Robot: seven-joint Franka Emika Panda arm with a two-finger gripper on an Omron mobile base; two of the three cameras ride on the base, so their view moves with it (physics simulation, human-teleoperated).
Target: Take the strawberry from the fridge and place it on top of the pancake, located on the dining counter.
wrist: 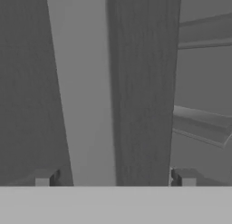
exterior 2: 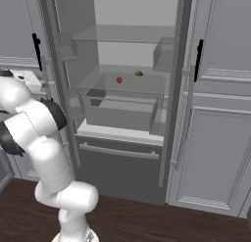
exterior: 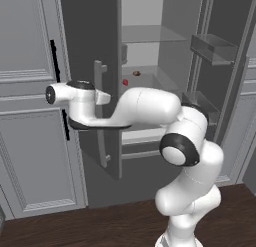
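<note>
Floorboards of dark brown wood ran along the foot of a wall of light grey panelled cabinets with black handles. Between the cabinets stood the tall dark grey fridge, both of its two doors swung open on a pale grey interior with glass shelves and a clear drawer bin below them. Two small items lay on the middle shelf: one tiny red rounded strawberry towards the left, and one small brown object a little behind it and to its right, the two clearly apart. The strawberry was too small to show a long axis or which way it pointed. The white arm reached leftwards across the left door, whose long vertical grey bar handle was in front of it. In the hand view the tool had its two dark fingertips set wide apart, the grey handle of the door between them, gripping nothing. The strawberry sat well away from the tool, deep inside the fridge.
</note>
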